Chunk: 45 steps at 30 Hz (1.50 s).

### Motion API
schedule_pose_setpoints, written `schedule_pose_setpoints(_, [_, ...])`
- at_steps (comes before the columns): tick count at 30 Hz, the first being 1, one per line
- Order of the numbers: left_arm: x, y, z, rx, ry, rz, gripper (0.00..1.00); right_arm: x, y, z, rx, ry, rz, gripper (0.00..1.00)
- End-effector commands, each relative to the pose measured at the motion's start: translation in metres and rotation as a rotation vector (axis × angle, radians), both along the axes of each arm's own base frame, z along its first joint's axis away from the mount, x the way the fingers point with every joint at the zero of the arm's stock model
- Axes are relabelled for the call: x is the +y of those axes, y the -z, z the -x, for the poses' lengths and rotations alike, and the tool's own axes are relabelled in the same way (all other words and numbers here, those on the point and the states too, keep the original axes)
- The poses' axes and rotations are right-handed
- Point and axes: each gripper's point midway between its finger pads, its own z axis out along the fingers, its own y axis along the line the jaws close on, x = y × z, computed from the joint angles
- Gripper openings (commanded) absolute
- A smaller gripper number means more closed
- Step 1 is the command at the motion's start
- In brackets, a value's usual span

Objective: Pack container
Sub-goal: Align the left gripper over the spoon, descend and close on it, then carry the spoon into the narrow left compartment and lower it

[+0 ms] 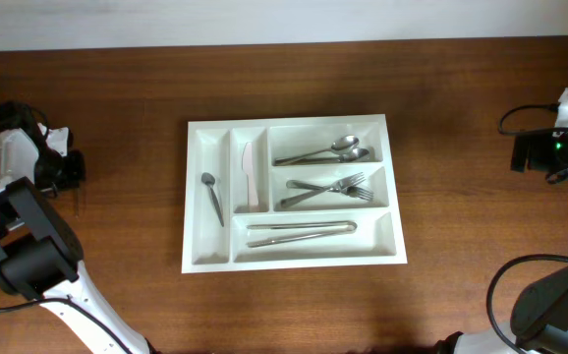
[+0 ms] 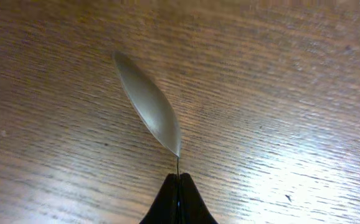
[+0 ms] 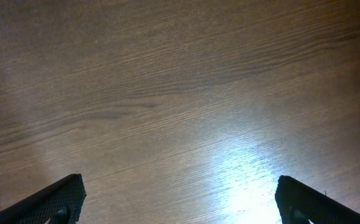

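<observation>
Overhead view first: the white tray (image 1: pixel 294 263) is sitting in the middle of the wooden table (image 1: pixel 441 305), and it is filling up. A small spoon (image 1: pixel 210 197) is lying in the tray's leftmost narrow slot, with a white knife (image 1: pixel 251 177) in the slot beside it. Two spoons (image 1: pixel 325 152) are sharing the top wide compartment, forks (image 1: pixel 331 187) are crossing in the middle one, and long metal utensils (image 1: pixel 301 232) are lying in the bottom one. The left arm (image 1: pixel 28 226) is sitting well left of the tray and the right arm (image 1: pixel 544 152) well right of it. Bare wood is showing on every side of the tray, with nothing lying between it and either arm.

Over to the left wrist view: the left gripper (image 2: pixel 179 182) is pinched fully closed, fingertips pressing together low over the wood. A pale, pointed oval shape (image 2: pixel 149 106) is stretching away from the tips, with a hair-thin line running from its near point into them. What that shape is, and whether the fingers are actually holding it, I cannot tell. The tray is not showing here, only wood grain out to every edge.

Now the right wrist view: the right gripper (image 3: pixel 179 186) is standing wide open, with one dark finger (image 3: pixel 61 198) at each bottom corner and nothing between them. Glare is bouncing off the wood ahead, and the tray is out of this view too.
</observation>
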Motion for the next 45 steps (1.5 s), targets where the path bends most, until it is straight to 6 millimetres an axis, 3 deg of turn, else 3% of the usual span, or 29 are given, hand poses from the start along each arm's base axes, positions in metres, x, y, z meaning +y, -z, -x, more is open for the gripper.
schedule_pose_setpoints(1, [0.001, -0.014, -0.013, -0.025, -0.004, -0.010, 0.02, 0.001, 0.003, 0.001, 0.004, 0.007, -0.011, 0.99])
schedule_pose_setpoints(6, [-0.032, -0.034, -0.028, -0.043, 0.058, 0.055, 0.02, 0.001, 0.003, 0.001, 0.003, 0.007, -0.011, 0.99])
schedule_pose_setpoints(12, [-0.116, -0.063, -0.051, -0.070, 0.195, 0.211, 0.02, 0.001, 0.003, 0.001, 0.003, 0.007, -0.011, 0.99])
schedule_pose_setpoints(17, [-0.174, -0.087, -0.057, -0.048, 0.253, 0.235, 0.02, 0.001, 0.003, 0.001, 0.003, 0.007, -0.011, 0.99])
schedule_pose_setpoints(23, [-0.238, -0.098, -0.046, 0.023, 0.313, 0.256, 0.02, 0.001, 0.003, 0.001, 0.003, 0.007, -0.011, 0.99])
schedule_pose_setpoints(29, [-0.282, -0.097, -0.020, 0.132, 0.336, 0.272, 0.02, 0.001, 0.003, 0.001, 0.003, 0.007, -0.011, 0.99])
schedule_pose_setpoints(37, [-0.311, -0.097, -0.002, 0.201, 0.310, 0.255, 0.02, 0.001, 0.003, 0.001, 0.004, 0.007, -0.011, 0.99])
schedule_pose_setpoints(45, [-0.300, -0.093, -0.005, 0.205, 0.250, 0.178, 0.06, 0.001, 0.003, 0.001, 0.004, 0.007, -0.011, 0.99])
